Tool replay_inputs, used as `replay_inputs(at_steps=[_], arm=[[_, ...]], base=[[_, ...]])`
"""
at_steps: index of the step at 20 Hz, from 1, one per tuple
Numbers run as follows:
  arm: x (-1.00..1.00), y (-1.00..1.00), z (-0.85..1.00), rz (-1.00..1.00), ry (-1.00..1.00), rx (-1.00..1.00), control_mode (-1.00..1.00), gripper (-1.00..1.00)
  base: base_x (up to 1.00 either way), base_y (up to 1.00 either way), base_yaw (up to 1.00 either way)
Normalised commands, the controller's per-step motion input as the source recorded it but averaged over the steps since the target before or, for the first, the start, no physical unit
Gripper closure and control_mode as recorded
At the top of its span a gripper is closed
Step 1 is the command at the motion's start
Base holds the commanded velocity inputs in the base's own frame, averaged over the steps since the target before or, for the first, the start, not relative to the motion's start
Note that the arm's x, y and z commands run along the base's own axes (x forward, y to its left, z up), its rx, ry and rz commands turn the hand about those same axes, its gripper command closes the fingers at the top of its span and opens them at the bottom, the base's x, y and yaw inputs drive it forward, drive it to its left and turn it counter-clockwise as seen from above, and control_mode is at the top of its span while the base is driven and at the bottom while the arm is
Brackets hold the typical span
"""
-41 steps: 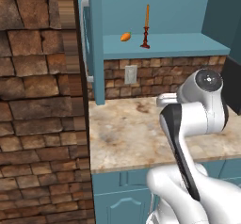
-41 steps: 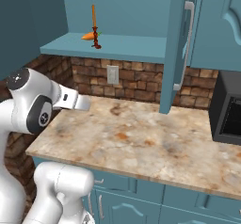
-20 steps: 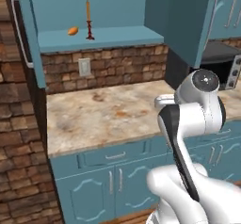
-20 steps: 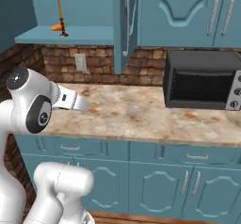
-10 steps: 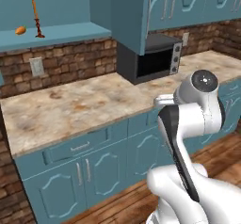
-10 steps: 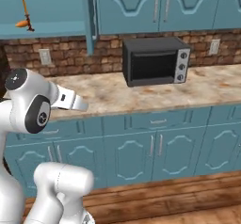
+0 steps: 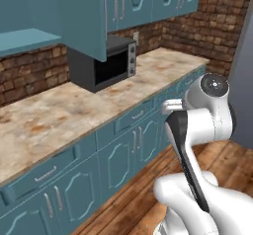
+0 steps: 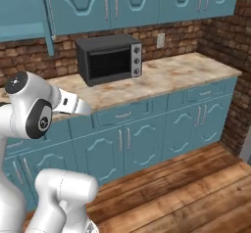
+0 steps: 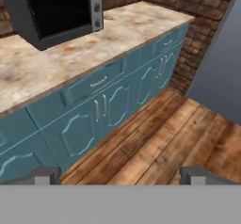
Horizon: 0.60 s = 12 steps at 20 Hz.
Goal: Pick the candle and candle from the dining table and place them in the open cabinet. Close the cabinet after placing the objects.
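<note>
A marbled stone counter top point(image 8: 196, 73) carries a dark microwave point(image 8: 109, 57); wooden floor point(image 9: 164, 148) lies below.

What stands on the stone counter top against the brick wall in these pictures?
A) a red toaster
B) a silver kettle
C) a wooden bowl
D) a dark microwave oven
D: a dark microwave oven with a silver control panel sits on the marbled counter top, under the teal wall cupboards.
</note>
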Motion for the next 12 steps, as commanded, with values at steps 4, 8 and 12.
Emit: replay_inputs(at_steps=[4,8,12], arm=[[0.0,0.0,0.0,0.0,0.0,0.0,1.0,-1.0],[0.0,0.0,0.0,0.0,0.0,0.0,1.0,-1.0],[0.0,0.0,0.0,0.0,0.0,0.0,1.0,-1.0]], base=[[0.0,-0.24,-0.51],[0.0,-0.2,-0.51],[0.0,-0.18,-0.51]])
